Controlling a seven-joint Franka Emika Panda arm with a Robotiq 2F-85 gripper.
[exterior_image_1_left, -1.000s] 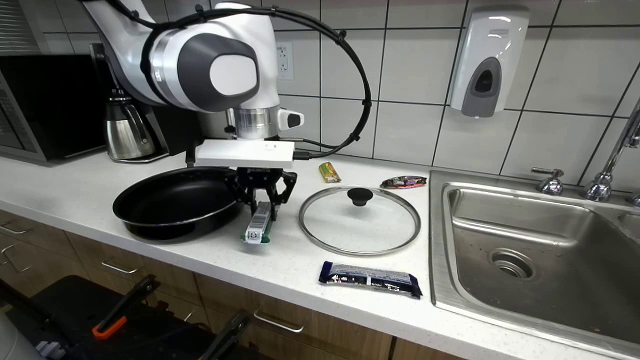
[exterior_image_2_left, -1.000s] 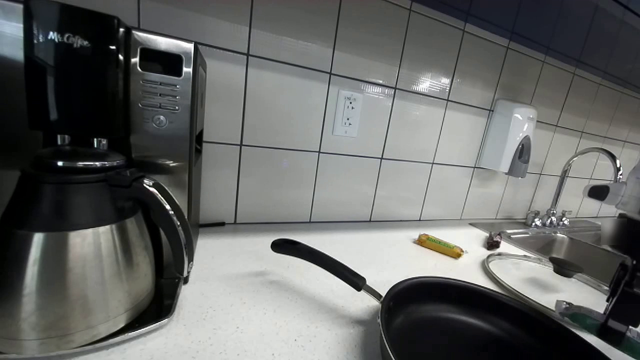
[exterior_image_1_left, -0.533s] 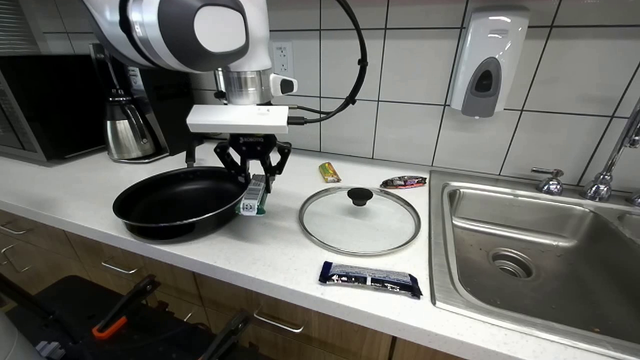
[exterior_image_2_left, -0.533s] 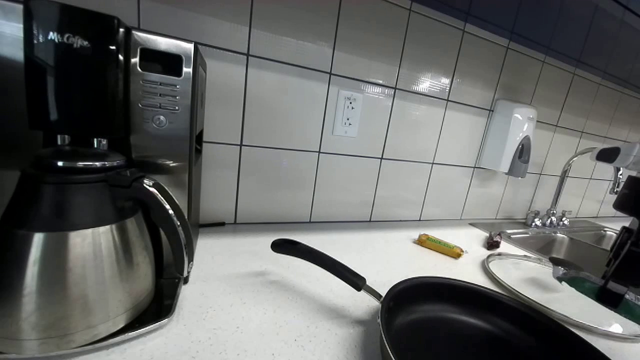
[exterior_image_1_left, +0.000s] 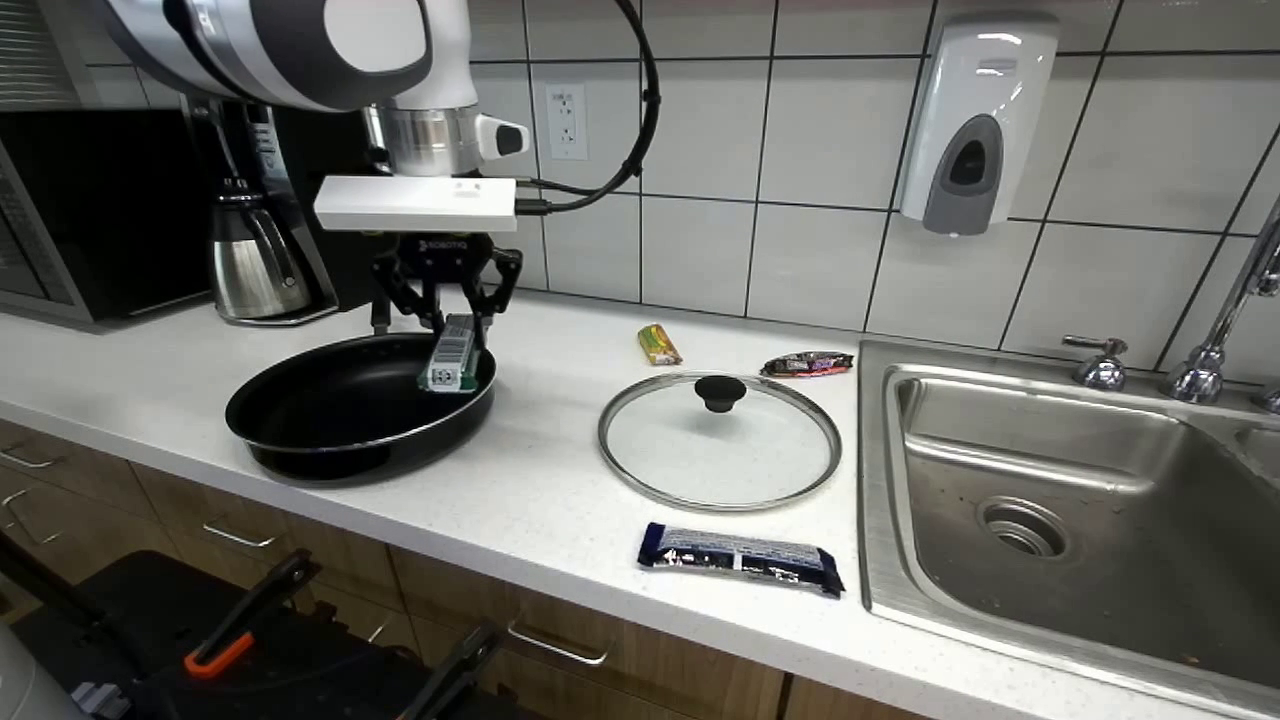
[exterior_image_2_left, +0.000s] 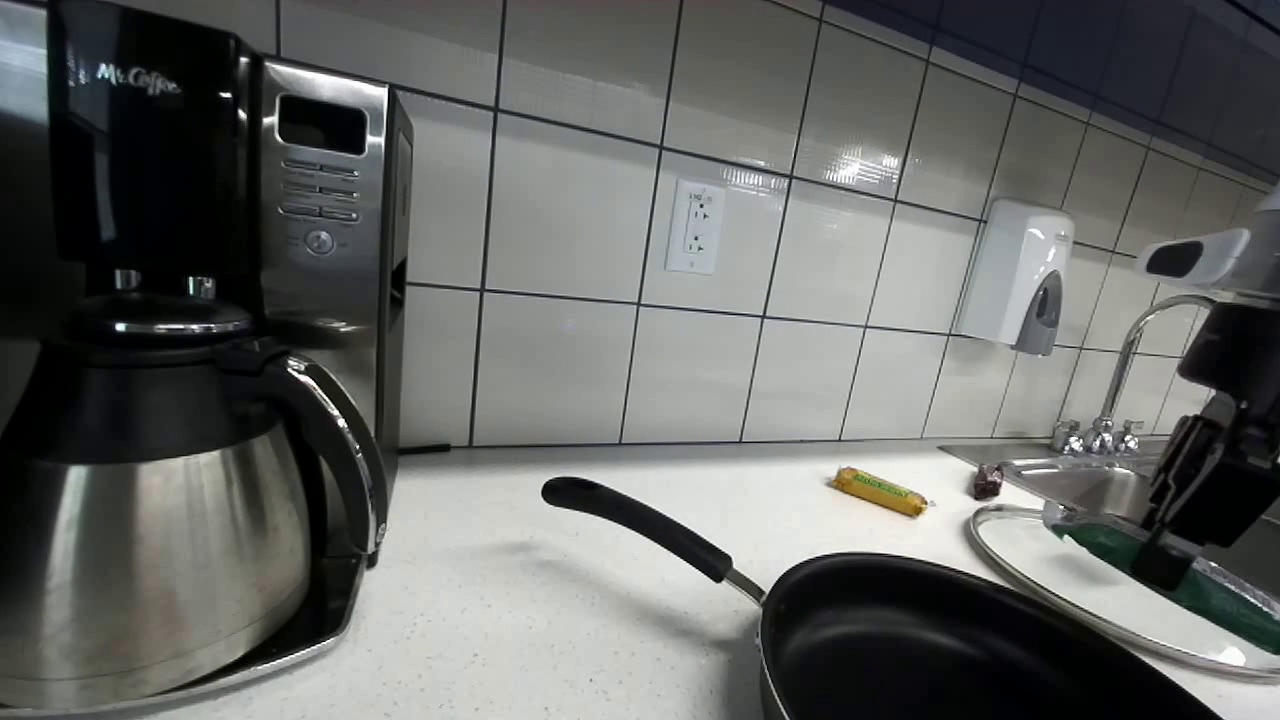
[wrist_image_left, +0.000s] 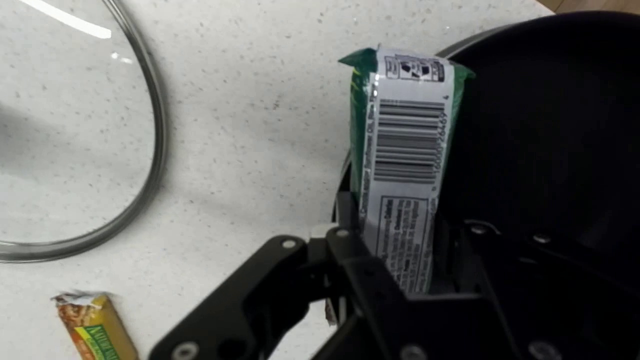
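End effector (exterior_image_1_left: 460, 331): partway closed, gripping bar (exterior_image_1_left: 452, 356)
Bar: long axis toward front edge of counter (exterior_image_1_left: 570, 475)
Pan (exterior_image_1_left: 345, 464): rim beneath bar

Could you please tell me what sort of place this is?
Most likely a kitchen, though home or office I cannot tell. A steel sink is set into the counter, a coffee maker stands on it, and a dispenser, probably for soap, hangs on the tiled wall.

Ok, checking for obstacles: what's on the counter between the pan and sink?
In an exterior view, between the pan and the sink: the glass lid, with the blue-wrapped bar in front, and the yellow bar and dark-wrapped snack behind.
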